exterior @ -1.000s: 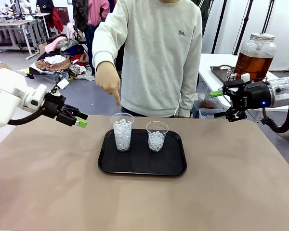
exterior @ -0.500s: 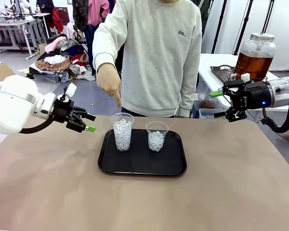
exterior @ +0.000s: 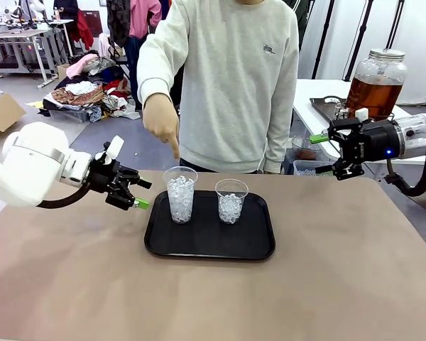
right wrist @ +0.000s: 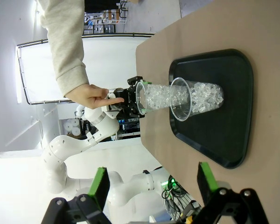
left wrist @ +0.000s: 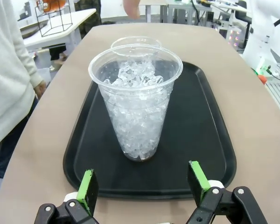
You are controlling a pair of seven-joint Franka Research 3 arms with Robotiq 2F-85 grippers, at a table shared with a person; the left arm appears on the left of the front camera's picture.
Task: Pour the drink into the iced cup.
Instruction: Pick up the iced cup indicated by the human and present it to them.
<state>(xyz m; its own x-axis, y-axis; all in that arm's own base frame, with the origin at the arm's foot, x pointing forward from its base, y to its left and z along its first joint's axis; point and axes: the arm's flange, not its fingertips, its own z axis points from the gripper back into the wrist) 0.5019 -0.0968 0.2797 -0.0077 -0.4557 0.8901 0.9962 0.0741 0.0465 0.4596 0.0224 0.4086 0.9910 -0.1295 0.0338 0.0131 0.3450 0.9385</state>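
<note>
L gripper (exterior: 143, 194) closer now, iced cup (exterior: 180, 197) upright, mouth facing up

A matte beige-brown surface (exterior: 341, 284) spans the foreground. Beyond it lies a smooth grey floor (exterior: 128, 145) with a heap of mixed coloured clothes (exterior: 85, 96) and a brown cardboard box (exterior: 3, 114). At right, a white side table (exterior: 309, 92) stands before black tripod legs (exterior: 355, 35) and a white wall (exterior: 419, 42).

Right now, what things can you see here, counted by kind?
Clear plastic cups full of ice: 2
Black rectangular plastic tray: 1
Big round glass jar of amber drink: 1
Robot hands, left hand and right hand: 2
Total: 6
</note>
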